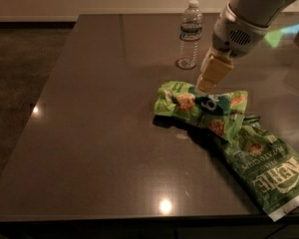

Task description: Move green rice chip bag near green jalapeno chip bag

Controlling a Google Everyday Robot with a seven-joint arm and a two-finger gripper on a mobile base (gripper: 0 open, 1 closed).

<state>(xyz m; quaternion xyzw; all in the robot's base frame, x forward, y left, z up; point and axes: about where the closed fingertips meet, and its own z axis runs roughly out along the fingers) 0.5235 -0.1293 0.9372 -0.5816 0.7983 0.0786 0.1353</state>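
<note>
Over the right half of the table [99, 133], the gripper [207, 86] is open just above the rice bag [184, 102], which sits crumpled with a shadow under it. The bag's lower right corner overlaps the upper end of the Kettle bag [269, 168], which lies flat toward the near right edge. A bottle [189, 34] stands upright behind the rice bag, left of the arm.
</note>
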